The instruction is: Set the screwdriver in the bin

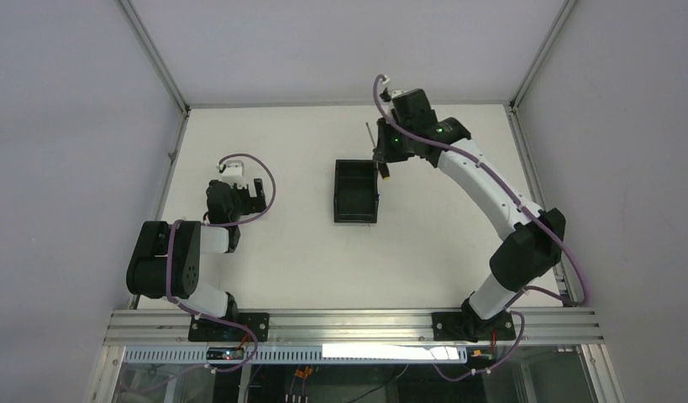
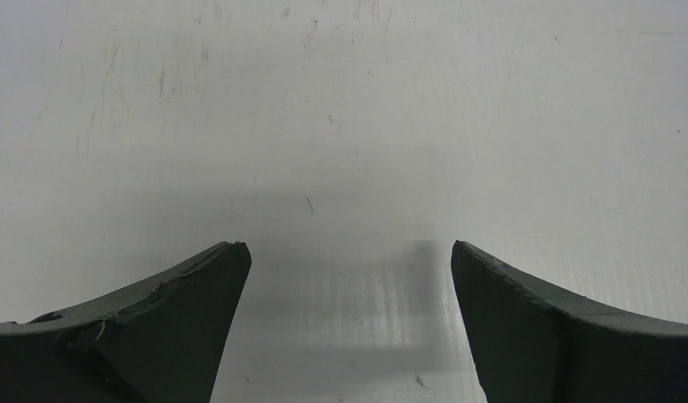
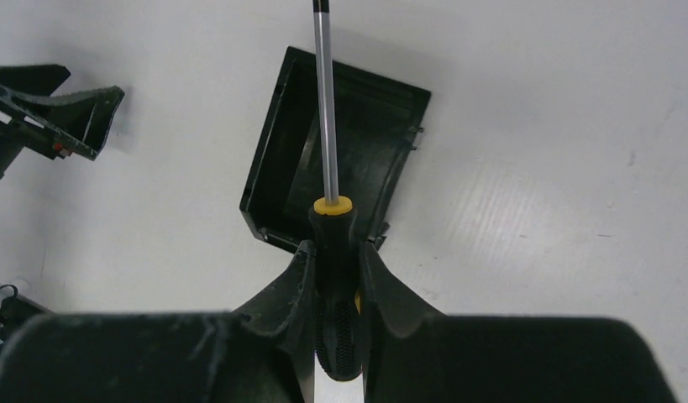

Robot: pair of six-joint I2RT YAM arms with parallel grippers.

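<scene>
My right gripper (image 1: 380, 159) is shut on the screwdriver (image 1: 378, 161) by its black handle, held above the table at the far right edge of the bin (image 1: 356, 191). In the right wrist view the right gripper (image 3: 333, 252) clamps the handle (image 3: 334, 285), and the thin metal shaft (image 3: 325, 101) with a yellow collar points out over the black open-topped bin (image 3: 281, 168), which looks empty. My left gripper (image 1: 258, 191) is open and empty over bare table, far left of the bin. In the left wrist view the left gripper (image 2: 350, 252) shows only white table between its fingers.
The white table (image 1: 281, 252) is fenced by a metal frame and grey walls. The left arm's gripper shows at the top left of the right wrist view (image 3: 63, 117). An aluminium rail (image 1: 349, 323) runs along the near edge.
</scene>
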